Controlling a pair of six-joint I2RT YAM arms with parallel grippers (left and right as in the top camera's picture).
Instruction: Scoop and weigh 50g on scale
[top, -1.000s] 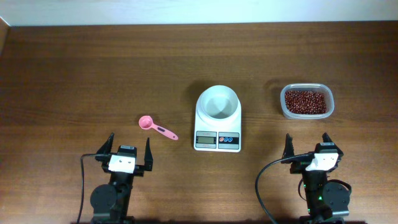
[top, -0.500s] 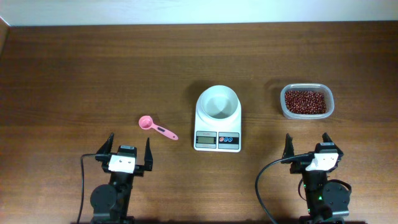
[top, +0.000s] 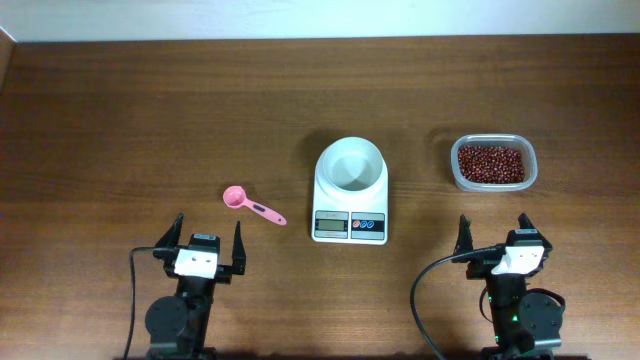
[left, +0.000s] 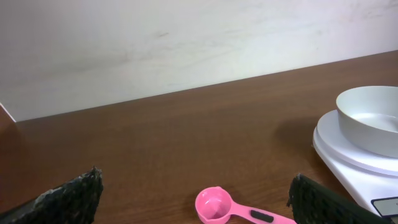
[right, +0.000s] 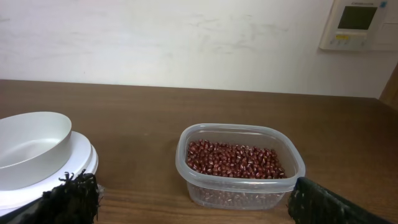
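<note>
Overhead and wrist views, start of the scoop-and-weigh task. Nothing had changed over the preceding second: every object and both arms lay exactly as in the earlier overhead pictures, so by this reading no step of the task had begun.

The left hand (top: 209, 222) stood fully open and empty near the front edge of the tabletop (top: 150, 110), toward its left side. The right hand (top: 492, 220) stood likewise fully open and empty near the front edge, toward the right side. Neither touched anything.

The scale (top: 350, 212) sat at about the middle of the tabletop, between the two arms and farther from the front edge. Its round white bowl (top: 350, 165) was on the platform and appeared empty. Its display (top: 331, 225) faced the front edge and was too small to read.

The pink measuring scoop (top: 250, 205) lay flat on the tabletop left of the scale, apart from it, just ahead of the left hand, with its cup pointing toward the left edge.

The clear tub of red beans (top: 491, 163) stood uncovered right of the scale, apart from it, ahead of the right hand.

Judgement: the whole task remained. The scoop probably had to be picked up first, most readily by the left hand.
</note>
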